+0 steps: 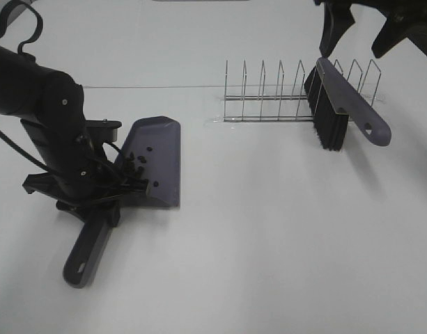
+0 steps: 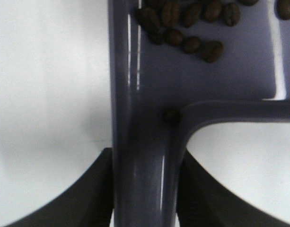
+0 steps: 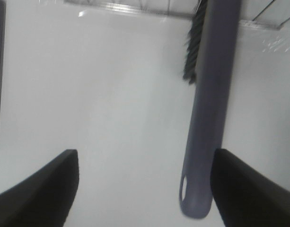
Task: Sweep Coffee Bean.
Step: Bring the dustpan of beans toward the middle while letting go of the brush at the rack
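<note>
A wire rack (image 1: 279, 97) stands on the white bench (image 1: 269, 243). Its thin prongs rise upright in a row.

White tabletop (image 1: 283, 271), soft shadows — even light

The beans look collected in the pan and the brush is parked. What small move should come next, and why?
Probably the left pincer should slide the dustpan slightly right along the table, then let go of it: its fingers press the handle's sides, the coffee beans lie loose inside the pan, and the brush leans on the rack below the open right pincer.
</note>
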